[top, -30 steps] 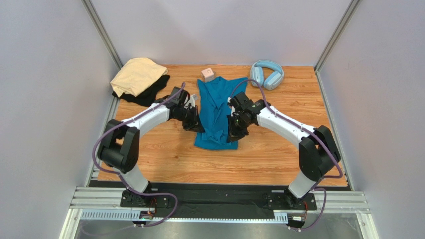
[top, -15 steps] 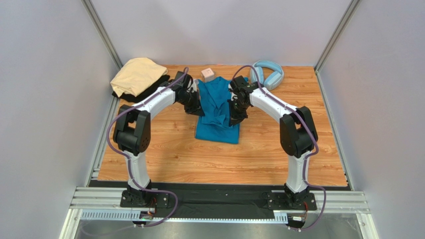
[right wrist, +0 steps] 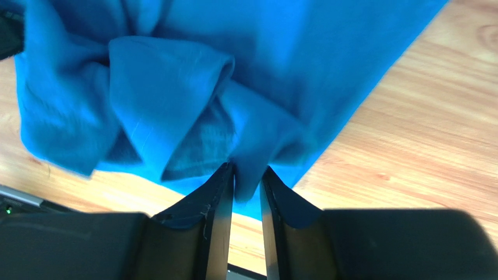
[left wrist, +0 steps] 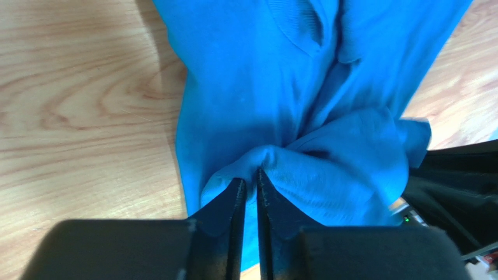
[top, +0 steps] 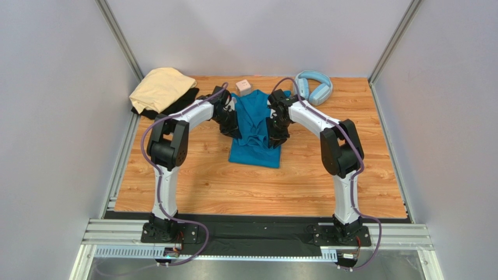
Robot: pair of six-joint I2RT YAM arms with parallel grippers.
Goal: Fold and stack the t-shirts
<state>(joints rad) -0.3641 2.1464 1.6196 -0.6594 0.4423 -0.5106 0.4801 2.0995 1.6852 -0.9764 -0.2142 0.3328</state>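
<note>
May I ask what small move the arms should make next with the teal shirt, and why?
Probably open both jaws and lift away: the left gripper and right gripper are both at a bunched fold of the teal t-shirt over its middle, and the right one is opening, so the fold may be ready to drop, though I cannot tell whether the left one is clamped.

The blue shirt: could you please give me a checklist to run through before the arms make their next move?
1. Left claw at a bunched fold of the blue shirt, clamped: cannot tell.
2. Right claw with cloth between its fingers, clamped: not ok, it is opening.
3. Shirt lying flat: not ok, its middle is bunched.
4. Tan shirt on the black shirt, far left: ok.
5. Pink cube clear of the blue shirt: cannot tell, it sits close.
</note>
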